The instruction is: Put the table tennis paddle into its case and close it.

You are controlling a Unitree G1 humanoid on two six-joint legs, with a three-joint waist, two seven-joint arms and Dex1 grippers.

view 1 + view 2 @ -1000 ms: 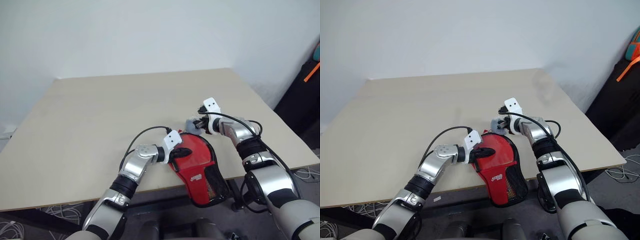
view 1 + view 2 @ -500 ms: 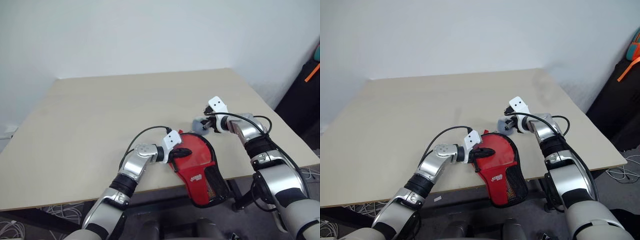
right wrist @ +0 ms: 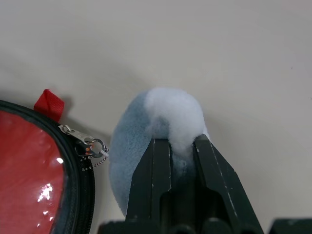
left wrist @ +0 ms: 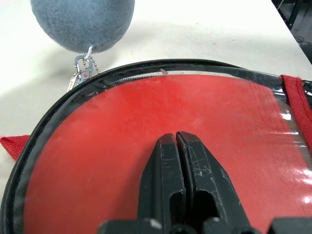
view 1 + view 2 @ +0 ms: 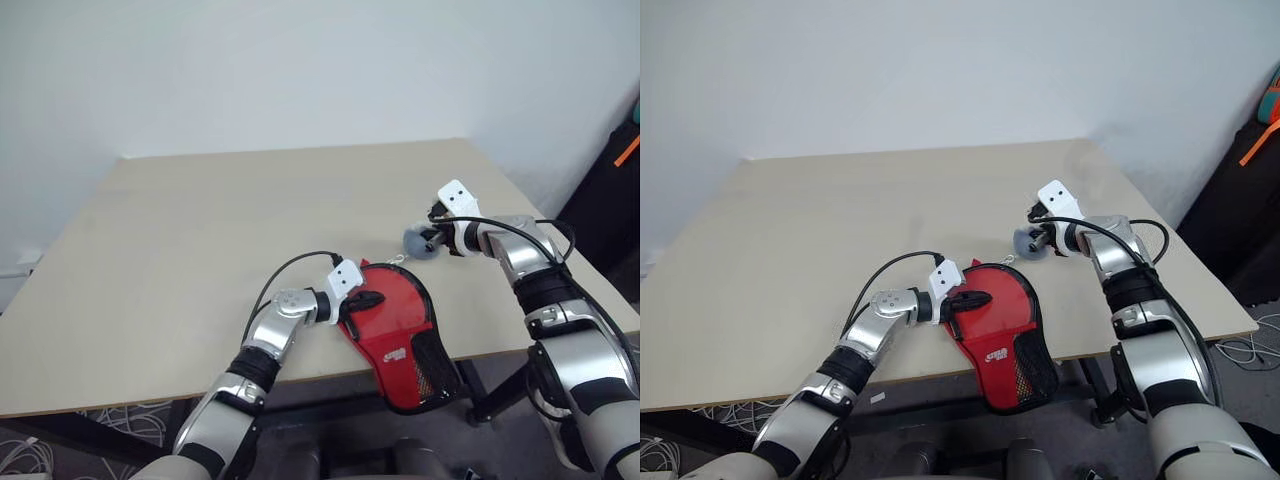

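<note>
Case (image 5: 398,335) lies red side up at the near edge of the table (image 5: 200,240), round end on the tabletop, narrow mesh end hanging over the edge. Black edging and the zip track run around the round end; in the left wrist view the track reads open along the arc to the right of the pull. A small red tab (image 3: 48,103) sticks out at the rim. The face there is glossy red under a clear film; whether that is the table tennis paddle inside or just the cover, cannot tell. No paddle handle visible anywhere.

Left gripper (image 4: 176,141): fingers pressed together, tips resting flat on the red face of the case, nothing between them.

Right gripper (image 3: 182,146): clamped on a grey-white fluffy pom-pom (image 3: 161,122), held just above the table beyond the case's round end. The pom-pom hangs on a short bead chain (image 4: 91,61) that runs to the metal zip pull (image 3: 80,139) at the case rim. Chain looks drawn out between pull and pom-pom.
</note>
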